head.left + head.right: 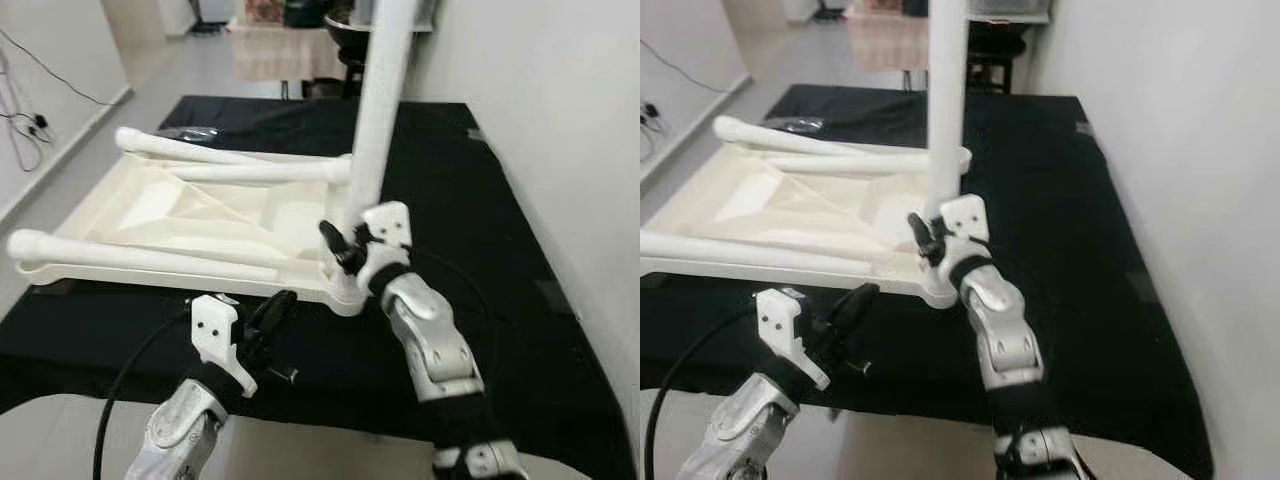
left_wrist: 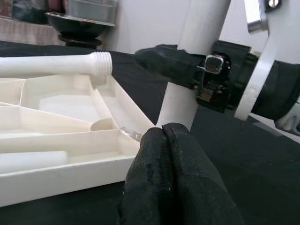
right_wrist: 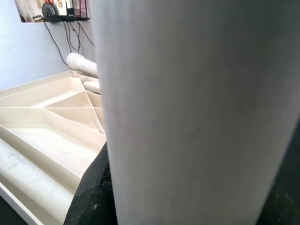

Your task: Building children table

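The white children's table top (image 1: 150,205) lies upside down on the black-covered table, ribs facing up. One white leg (image 1: 378,100) stands upright in its near right corner. My right gripper (image 1: 345,248) is shut on this leg just above the socket, and the leg (image 3: 197,112) looms close in the right wrist view. Three loose legs rest across the top, at the front (image 1: 140,257), behind it (image 1: 260,172) and at the back (image 1: 200,152). My left gripper (image 1: 270,315) is shut and empty, hovering at the top's front edge, with its fingertips (image 2: 159,140) pointing at the upright leg's base (image 2: 176,105).
The black cloth (image 1: 480,220) covers a low table with bare room to the right of the top. A white wall (image 1: 560,120) runs close along the right. Cables (image 1: 30,125) hang on the wall at left. A bowl (image 2: 79,21) stands on furniture behind.
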Tool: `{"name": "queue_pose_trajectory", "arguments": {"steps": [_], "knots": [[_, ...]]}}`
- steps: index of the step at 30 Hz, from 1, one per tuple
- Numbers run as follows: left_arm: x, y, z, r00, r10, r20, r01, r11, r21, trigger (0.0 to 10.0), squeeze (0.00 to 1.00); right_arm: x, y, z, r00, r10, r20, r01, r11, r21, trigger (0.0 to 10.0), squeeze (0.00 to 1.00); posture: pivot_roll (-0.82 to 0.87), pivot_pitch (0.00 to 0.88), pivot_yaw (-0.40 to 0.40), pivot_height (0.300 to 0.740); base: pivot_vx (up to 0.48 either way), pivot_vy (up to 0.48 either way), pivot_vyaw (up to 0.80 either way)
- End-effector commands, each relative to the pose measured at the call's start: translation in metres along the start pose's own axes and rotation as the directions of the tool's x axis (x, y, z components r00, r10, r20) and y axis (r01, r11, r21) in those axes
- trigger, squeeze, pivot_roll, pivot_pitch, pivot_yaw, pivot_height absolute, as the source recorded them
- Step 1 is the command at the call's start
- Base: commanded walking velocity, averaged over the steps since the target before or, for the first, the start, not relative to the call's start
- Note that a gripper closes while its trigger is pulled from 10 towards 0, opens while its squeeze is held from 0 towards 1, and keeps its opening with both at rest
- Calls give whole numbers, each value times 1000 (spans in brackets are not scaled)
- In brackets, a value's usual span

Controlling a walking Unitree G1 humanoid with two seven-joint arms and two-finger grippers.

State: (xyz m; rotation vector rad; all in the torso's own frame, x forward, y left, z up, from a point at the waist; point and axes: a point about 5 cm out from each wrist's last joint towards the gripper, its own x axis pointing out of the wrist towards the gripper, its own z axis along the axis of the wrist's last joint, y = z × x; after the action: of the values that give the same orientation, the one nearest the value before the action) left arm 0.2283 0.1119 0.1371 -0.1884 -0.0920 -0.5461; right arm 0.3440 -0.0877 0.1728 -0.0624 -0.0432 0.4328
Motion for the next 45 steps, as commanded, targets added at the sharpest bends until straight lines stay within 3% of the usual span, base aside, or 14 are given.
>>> {"name": "queue_pose_trajectory", "arguments": {"steps": [1,2,3,8,9,11,19,22,23,24,25,31,39,45], "knots": [[-2,1,-4,1000,13,-22,-13,1000,6,10000,0,-9,-9,-38,981,-55,-188,57,998,3,10000,0,47,105,-20,740,0,0,0],[-2,1,-4,1000,13,-22,-13,1000,6,10000,0,-9,-9,-38,981,-55,-188,57,998,3,10000,0,47,105,-20,740,0,0,0],[-1,2,-4,1000,13,-21,-13,1000,6,10000,0,-8,-11,-33,983,-41,-177,44,999,11,10000,1000,47,105,-17,740,0,0,0],[0,2,-4,1000,5,-22,-5,1000,-5,10000,0,0,-31,-5,995,75,-73,-76,997,-12,10000,1000,38,107,-10,740,0,0,0],[0,2,-4,1000,4,-22,-5,1000,-6,10000,0,1,-34,2,987,152,-42,-153,988,-12,10000,161,37,108,-10,740,0,0,0],[1,1,-4,1000,4,-21,-4,1000,-7,10000,0,2,-39,11,954,300,-4,-300,954,-21,10000,0,38,109,-13,740,0,0,0],[2,0,-5,1000,6,-18,-6,1000,-8,10000,0,5,-42,23,796,602,-64,-605,793,-73,10000,0,50,105,-23,740,0,0,0],[2,0,-5,1000,6,-17,-6,1000,-8,10000,0,9,-45,25,781,621,-64,-624,780,-37,10000,0,54,104,-26,740,0,0,0],[2,0,-5,1000,6,-17,-6,1000,-8,10000,0,10,-47,26,777,626,-60,-628,778,-17,9255,0,54,104,-26,740,0,0,0],[2,-1,-5,1000,6,-18,-6,1000,-8,10000,0,11,-49,25,767,639,-53,-640,769,11,2039,0,60,103,-30,740,0,0,0],[2,-1,-5,1000,6,-18,-6,1000,-8,10000,0,11,-51,24,757,651,-52,-651,759,29,0,0,61,104,-31,740,0,0,0],[2,-2,-5,1000,7,-17,-7,1000,-7,10000,0,9,-57,17,739,670,-77,-669,742,40,0,0,63,107,-34,740,0,0,0],[0,0,-4,1000,9,-19,-9,1000,0,10000,0,-1,-78,-3,842,529,-107,-526,848,64,0,0,68,116,-20,740,0,0,0],[-3,1,-2,1000,12,-21,-12,1000,10,10000,0,-35,-114,-48,940,171,-296,-178,984,2,0,0,64,132,-28,740,0,0,0]]}}
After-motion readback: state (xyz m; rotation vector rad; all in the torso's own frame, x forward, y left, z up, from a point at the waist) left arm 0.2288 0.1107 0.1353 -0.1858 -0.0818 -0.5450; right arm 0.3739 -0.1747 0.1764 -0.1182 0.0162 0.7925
